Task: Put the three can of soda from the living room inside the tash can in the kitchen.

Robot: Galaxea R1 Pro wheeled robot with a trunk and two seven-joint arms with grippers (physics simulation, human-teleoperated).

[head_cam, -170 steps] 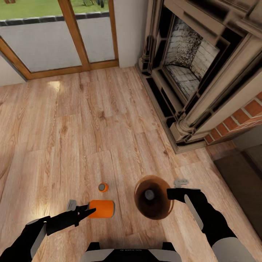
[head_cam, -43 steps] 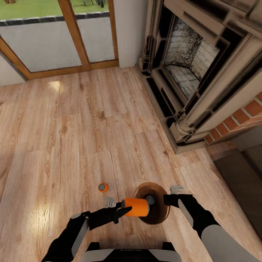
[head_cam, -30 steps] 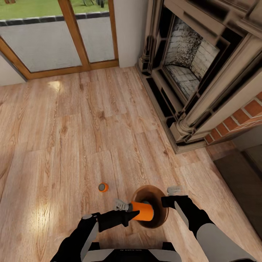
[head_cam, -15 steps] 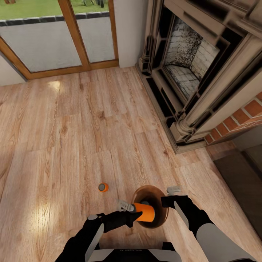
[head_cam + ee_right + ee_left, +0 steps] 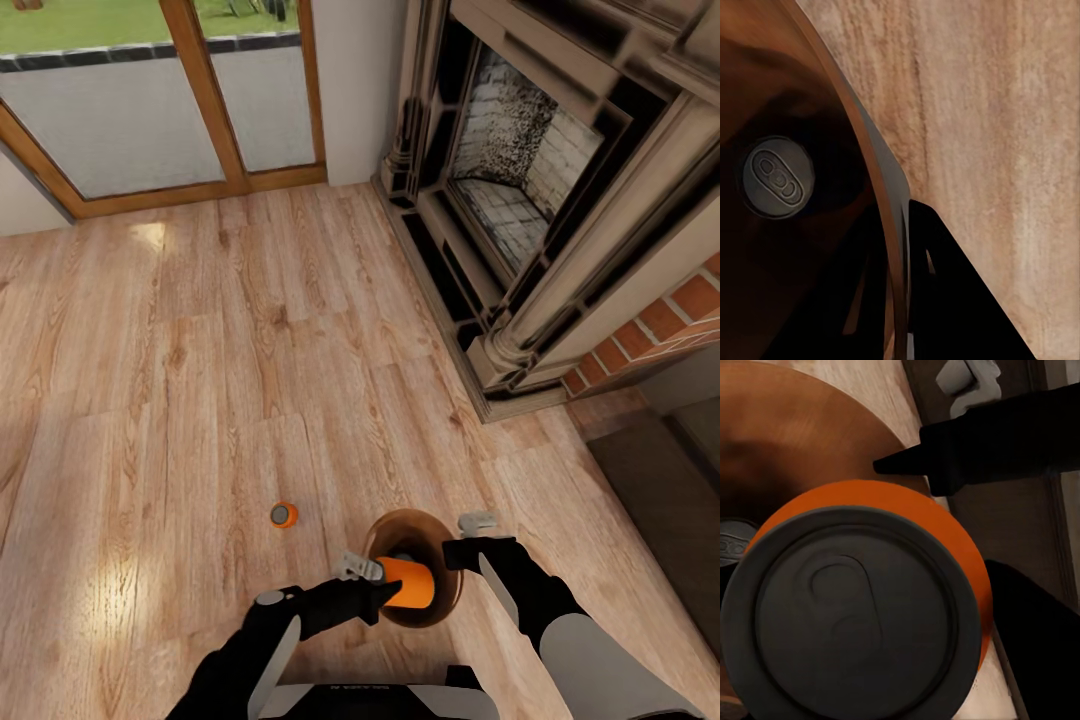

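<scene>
The left gripper (image 5: 385, 585) has its jaws clenched on a soda can (image 5: 409, 583), which lies on its side between them and reaches over the open mouth of the trash can (image 5: 447, 596). In the left wrist view the held can's dark grey top (image 5: 851, 619) faces the camera, orange wall showing round its edge, with the bin's amber inner wall (image 5: 787, 442) behind it. The right gripper (image 5: 455, 553) grasps the bin by its rim: in the right wrist view the brown wall (image 5: 881, 187) runs between the two dark fingers (image 5: 960, 300), one inside and one outside. A second can (image 5: 777, 177) stands upright on the bin's bottom, top up. A third can (image 5: 283, 515) stands upright on the wood floor (image 5: 200, 380), well apart from both arms. The brick fireplace (image 5: 540, 190) and the wood-framed glass doors (image 5: 190, 100) lie beyond.
</scene>
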